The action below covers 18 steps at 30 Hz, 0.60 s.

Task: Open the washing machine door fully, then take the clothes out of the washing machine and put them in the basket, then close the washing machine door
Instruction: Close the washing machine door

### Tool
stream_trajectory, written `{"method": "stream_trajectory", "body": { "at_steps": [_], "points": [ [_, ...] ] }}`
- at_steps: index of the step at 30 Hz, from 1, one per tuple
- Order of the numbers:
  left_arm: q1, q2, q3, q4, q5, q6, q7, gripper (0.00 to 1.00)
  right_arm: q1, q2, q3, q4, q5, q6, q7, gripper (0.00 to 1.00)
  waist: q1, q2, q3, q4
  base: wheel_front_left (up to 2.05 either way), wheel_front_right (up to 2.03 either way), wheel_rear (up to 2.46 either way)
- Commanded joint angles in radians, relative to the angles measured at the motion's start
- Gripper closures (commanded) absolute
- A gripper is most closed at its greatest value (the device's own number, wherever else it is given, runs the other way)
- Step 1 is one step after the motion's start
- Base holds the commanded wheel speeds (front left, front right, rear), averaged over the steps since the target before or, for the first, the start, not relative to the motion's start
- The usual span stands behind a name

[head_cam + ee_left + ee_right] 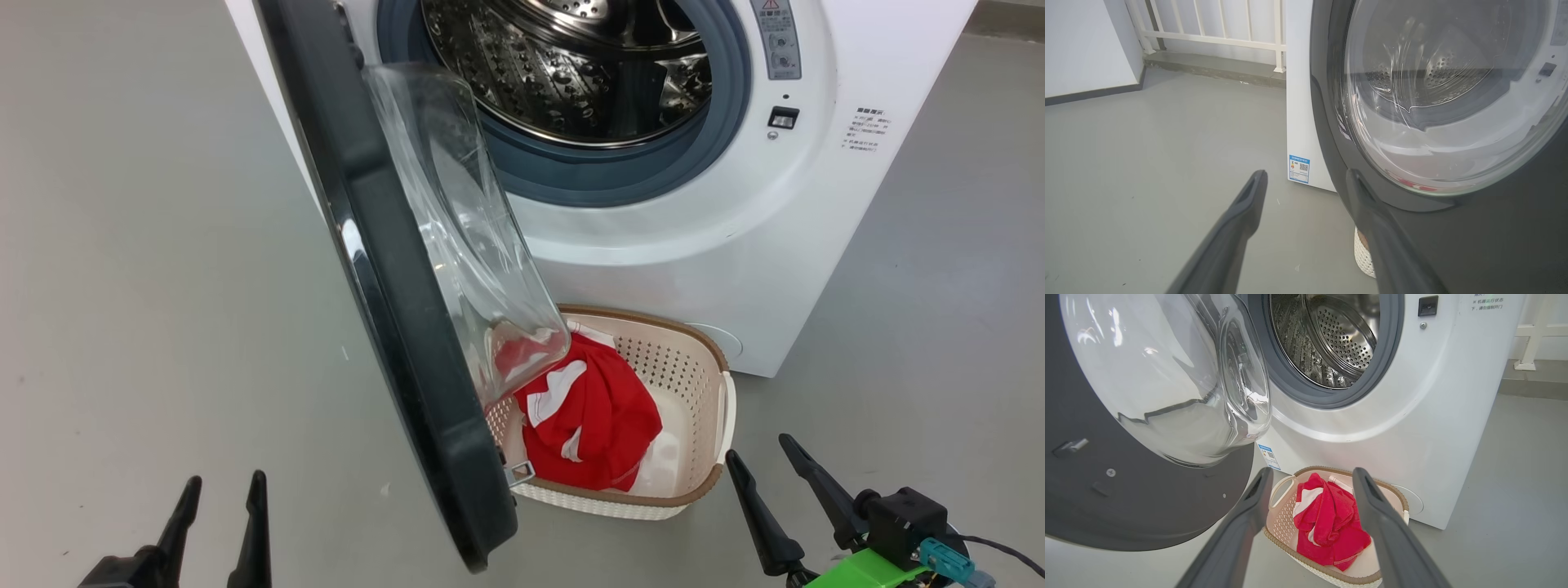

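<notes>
Head view: you see the door (392, 327) open, hiding the left of the basket (694, 384); red-and-white clothes (596, 416) lie crumpled inside, lower centre. The left gripper (227, 478) and right gripper (758, 446), cut off below, are spread. Left wrist view: the door covers most of the basket. Right wrist view: clothes in basket, bottom centre.

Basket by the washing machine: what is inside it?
A red garment with white patches lies in the basket. Anything beneath the garment is covered.
</notes>
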Motion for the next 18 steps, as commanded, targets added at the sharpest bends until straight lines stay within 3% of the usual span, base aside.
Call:
{"method": "stream_trajectory", "body": {
  "at_steps": [1, 7, 8, 10, 11, 12, 13, 18],
  "points": [
    [-0.007, 0.014, 0.039, -0.021, 0.014, -0.005, -0.012, 0.0, -0.019, -0.007, 0.021, -0.02, 0.0, 0.005, -0.006, 0.0, 0.0, 0.0, 0.0, 0.0, 0.0, 0.0, 0.0],
    [-0.013, 0.016, 0.038, -0.025, 0.0, -0.005, -0.012, 0.0, -0.021, -0.006, 0.022, -0.021, 0.0, 0.005, -0.006, 0.0, 0.0, 0.0, 0.002, 0.0, 0.0, 0.0, 0.0],
    [-0.015, 0.017, 0.037, -0.027, -0.008, -0.005, -0.012, 0.08, -0.021, -0.005, 0.022, -0.021, 0.0, 0.005, -0.006, 0.0, 0.0, 0.0, 0.002, 0.0, 0.0, 0.0, 0.0],
    [-0.021, 0.018, 0.037, -0.031, -0.03, -0.005, -0.012, 0.48, -0.021, -0.005, 0.021, -0.021, 0.0, 0.005, -0.006, 0.0, 0.0, 0.0, 0.003, 0.0, 0.0, 0.0, 0.0],
    [-0.024, 0.017, 0.039, -0.032, -0.048, -0.005, -0.012, 0.56, -0.021, -0.004, 0.021, -0.021, -0.001, 0.005, -0.006, 0.0, 0.0, 0.0, 0.003, 0.0, 0.0, 0.0, 0.0],
    [-0.027, 0.017, 0.041, -0.033, -0.069, -0.005, -0.012, 0.92, -0.021, -0.004, 0.021, -0.021, -0.001, 0.005, -0.006, 0.0, 0.0, 0.0, 0.003, 0.0, 0.0, 0.0, 0.0],
    [-0.03, 0.023, 0.04, -0.034, -0.081, -0.005, -0.012, 1.0, -0.021, -0.003, 0.021, -0.021, -0.001, 0.005, -0.006, 0.0, 0.0, 0.0, 0.003, 0.0, 0.0, 0.0, 0.0],
    [-0.053, 0.06, 0.024, -0.03, -0.171, -0.005, -0.012, 1.0, -0.022, -0.002, 0.022, -0.02, -0.001, 0.005, -0.006, 0.0, 0.0, 0.0, 0.005, 0.001, 0.0, 0.0, 0.0]
  ]
}}
